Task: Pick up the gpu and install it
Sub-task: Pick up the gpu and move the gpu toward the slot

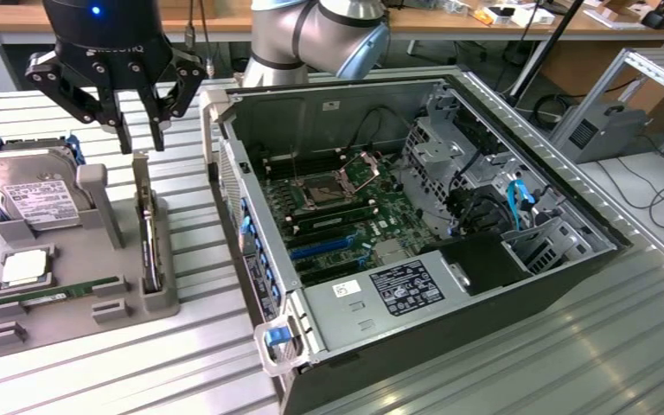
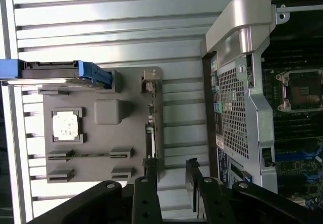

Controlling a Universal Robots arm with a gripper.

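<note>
hand (image 1: 138,134) open, abv gpu (image 1: 148,242), upright in tray (image 1: 73,316)

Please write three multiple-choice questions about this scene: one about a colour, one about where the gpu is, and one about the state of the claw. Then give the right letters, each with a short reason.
1. The frame around the hard drive is: A. red; B. blue; C. yellow.
2. The gpu is: A. standing on edge in the gray holder; B. flat on top of the hard drive; C. leaning against the hard drive.
3. The claw is: A. shut on the gpu; B. shut on the hard drive; C. open and empty above the holder.

Answers:
1 B: blue plastic shows along the drive's edge.
2 A: the card sits upright in its slot, apart from the drive.
3 C: its fingers stand apart with nothing between them.
</note>
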